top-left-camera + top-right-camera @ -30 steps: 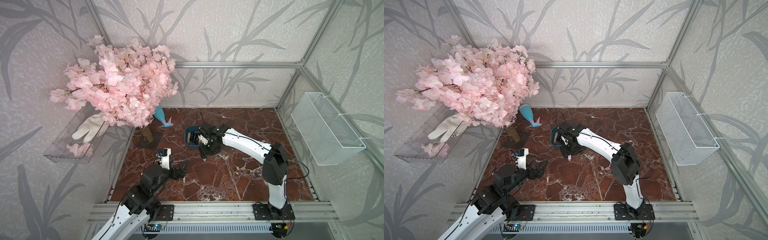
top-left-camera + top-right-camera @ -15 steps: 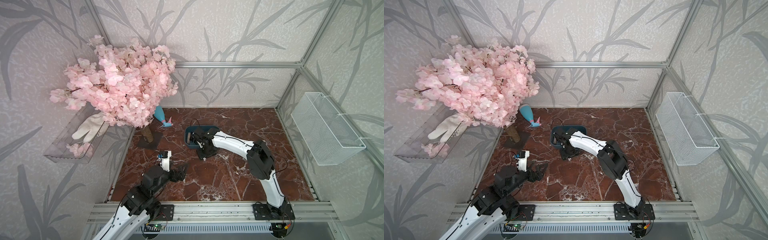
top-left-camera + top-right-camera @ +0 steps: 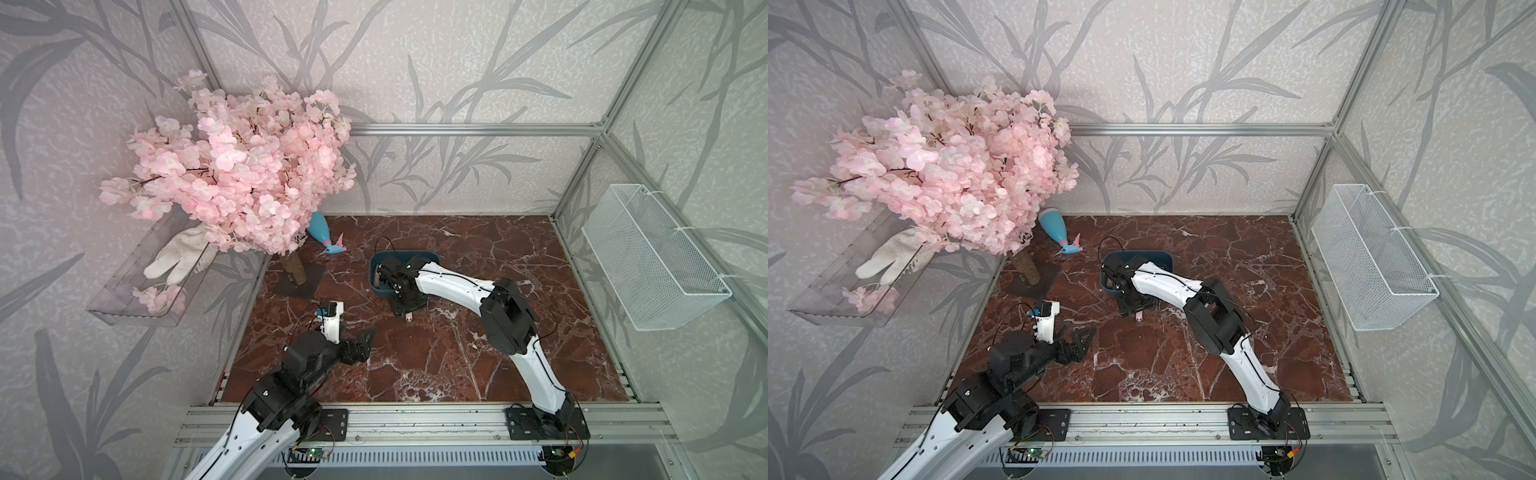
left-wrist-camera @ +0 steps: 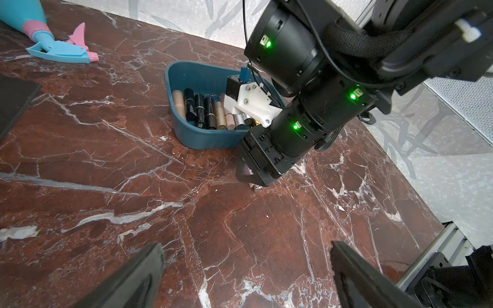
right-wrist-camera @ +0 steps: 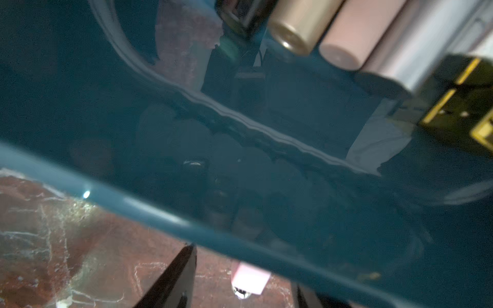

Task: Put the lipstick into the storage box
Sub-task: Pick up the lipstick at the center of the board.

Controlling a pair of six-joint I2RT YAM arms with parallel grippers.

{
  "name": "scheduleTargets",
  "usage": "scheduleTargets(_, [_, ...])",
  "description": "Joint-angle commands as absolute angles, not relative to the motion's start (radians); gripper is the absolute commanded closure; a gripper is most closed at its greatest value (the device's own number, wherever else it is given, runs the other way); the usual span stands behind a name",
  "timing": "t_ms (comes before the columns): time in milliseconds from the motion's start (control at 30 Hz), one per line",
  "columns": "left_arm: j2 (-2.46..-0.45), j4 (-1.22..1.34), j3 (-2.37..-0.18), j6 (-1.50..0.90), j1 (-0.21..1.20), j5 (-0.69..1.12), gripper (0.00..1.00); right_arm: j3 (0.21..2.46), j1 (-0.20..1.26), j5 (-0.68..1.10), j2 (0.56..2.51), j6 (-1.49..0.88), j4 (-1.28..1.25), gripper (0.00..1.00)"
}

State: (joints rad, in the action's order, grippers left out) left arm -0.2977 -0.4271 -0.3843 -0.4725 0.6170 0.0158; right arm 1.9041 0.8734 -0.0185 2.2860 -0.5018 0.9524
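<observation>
Red marble table (image 3: 457, 353). Right gripper (image 4: 252, 181) is down over the pink lipstick (image 5: 249, 278), jaws astride it, a gap on one side, not yet pinching. Storage box (image 4: 202, 138) is just beside the gripper. Close square on the barrel, then lift above the rim.

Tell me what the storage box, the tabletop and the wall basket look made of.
The storage box: likely moulded plastic, glossy teal, with highlights on smooth walls. The tabletop: marble or marble-look sheet, red-brown with white veins. The wall basket: seemingly white-coated metal mesh, a fine see-through grid on a wire frame.
</observation>
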Motion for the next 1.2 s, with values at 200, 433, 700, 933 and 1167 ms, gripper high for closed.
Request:
scheduleTargets(200, [-0.294,-0.428,-0.416,-0.452,0.614,-0.013,0.00,1.965,0.876,-0.048,2.333,-0.497,1.003,0.44])
scheduleTargets(433, [-0.316,-0.405,-0.413,-0.454,0.613,-0.016,0.00,1.968,0.870,-0.041,2.345,-0.490,1.007,0.48])
scheduleTargets(700, [-0.354,-0.369,-0.412,-0.448,0.614,-0.013,0.00,1.969,0.864,-0.035,2.345,-0.480,1.007,0.54])
scheduleTargets(933, [-0.368,-0.357,-0.412,-0.448,0.613,-0.014,0.00,1.963,0.859,-0.031,2.345,-0.476,1.003,0.58])
scheduleTargets(1167, [-0.367,-0.356,-0.412,-0.448,0.613,-0.016,0.00,1.953,0.855,-0.025,2.346,-0.475,0.999,0.65])
